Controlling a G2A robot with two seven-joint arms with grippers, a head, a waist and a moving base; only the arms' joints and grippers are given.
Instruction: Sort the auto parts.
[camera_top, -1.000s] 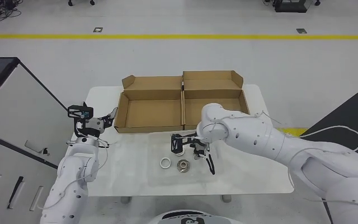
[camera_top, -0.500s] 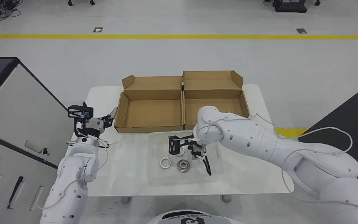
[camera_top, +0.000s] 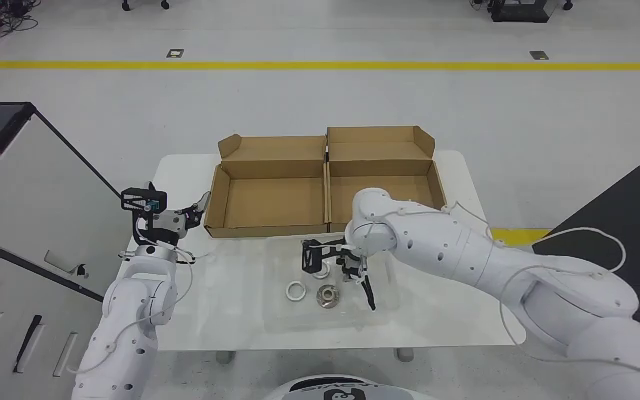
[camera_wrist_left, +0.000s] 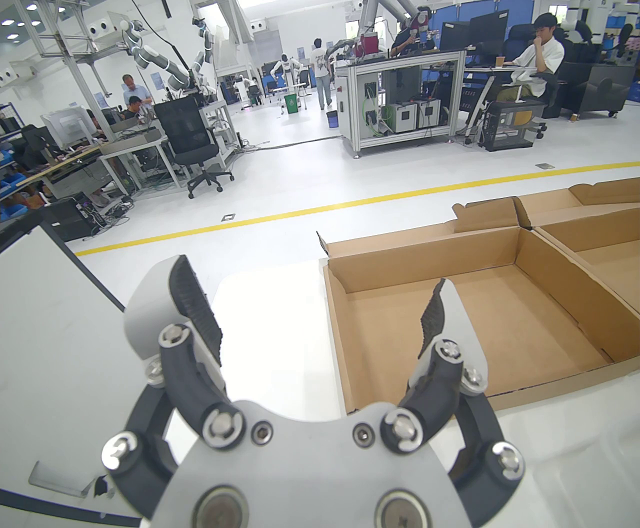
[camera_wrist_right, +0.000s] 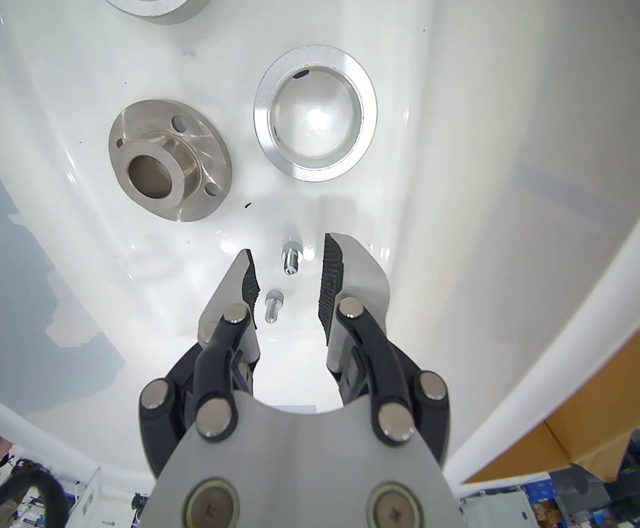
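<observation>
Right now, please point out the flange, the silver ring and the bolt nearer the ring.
flange (camera_wrist_right: 205, 150): right wrist view, flat plate.
silver ring (camera_wrist_right: 315, 168): right wrist view, rim.
bolt (camera_wrist_right: 292, 248): right wrist view, head.

Shiny metal flange (camera_wrist_right: 170, 160), ring (camera_wrist_right: 315, 112); glossy white tray (camera_wrist_right: 475, 150)

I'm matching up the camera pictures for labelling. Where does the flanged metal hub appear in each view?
Top view: the flanged hub lies in the white tray, nearer the robot than the cardboard boxes.
Right wrist view: it lies just beyond the open right gripper, beside the silver ring.
Left wrist view: this camera faces the cardboard boxes instead.
Landmark: the silver ring next to the hub links the top and right wrist views.
</observation>
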